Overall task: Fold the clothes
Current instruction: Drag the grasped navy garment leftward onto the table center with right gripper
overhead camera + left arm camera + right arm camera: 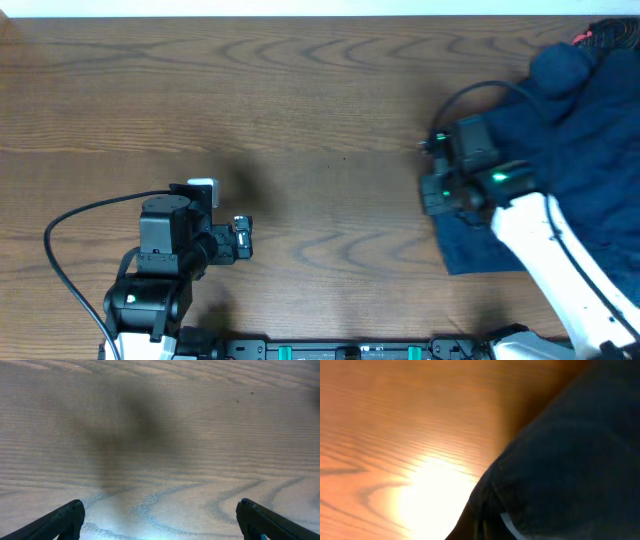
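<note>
Clothes of dark navy blue soft cloth (585, 120) lie heaped at the right edge of a brown wood-grain table (300, 90), seen from overhead. The right gripper (435, 175) sits at their left rim, the left gripper (243, 238) well apart. Left wrist: black fingers (60, 522) spread wide over bare wood. Right wrist: navy cloth fills the right side; jaws pressed together, any pinch on cloth impossible to tell.

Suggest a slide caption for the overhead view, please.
Left end effector open over the wooden table; right end effector shut at the edge of the heaped navy clothes.
</note>
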`<state>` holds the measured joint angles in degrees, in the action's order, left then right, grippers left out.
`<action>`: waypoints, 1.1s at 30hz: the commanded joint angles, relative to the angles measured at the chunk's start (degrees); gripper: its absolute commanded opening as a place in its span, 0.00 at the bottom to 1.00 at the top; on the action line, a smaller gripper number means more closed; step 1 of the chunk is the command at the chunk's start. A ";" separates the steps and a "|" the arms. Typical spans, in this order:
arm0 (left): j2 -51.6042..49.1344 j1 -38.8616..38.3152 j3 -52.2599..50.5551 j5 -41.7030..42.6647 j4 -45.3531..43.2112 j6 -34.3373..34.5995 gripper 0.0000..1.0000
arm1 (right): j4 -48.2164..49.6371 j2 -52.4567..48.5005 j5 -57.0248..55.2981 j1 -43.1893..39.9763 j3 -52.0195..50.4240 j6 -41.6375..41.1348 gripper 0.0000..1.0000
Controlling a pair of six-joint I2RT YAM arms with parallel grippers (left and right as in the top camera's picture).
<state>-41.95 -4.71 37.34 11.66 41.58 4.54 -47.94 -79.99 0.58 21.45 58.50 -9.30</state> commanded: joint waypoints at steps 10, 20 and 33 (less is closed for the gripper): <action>0.09 0.09 1.16 0.37 -0.04 0.52 0.98 | 27.93 -13.22 8.61 15.10 -0.17 -12.02 0.01; 0.09 0.09 1.16 1.95 -0.13 0.55 0.98 | 42.64 -15.89 4.22 18.80 -0.15 -14.25 0.99; -4.00 -0.79 1.14 11.91 -7.08 9.79 0.98 | 15.50 0.66 -12.59 -0.35 -0.15 -13.75 0.99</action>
<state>-43.94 -4.91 37.39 19.81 35.31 10.55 -29.32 -82.63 -6.87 24.82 57.87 -23.05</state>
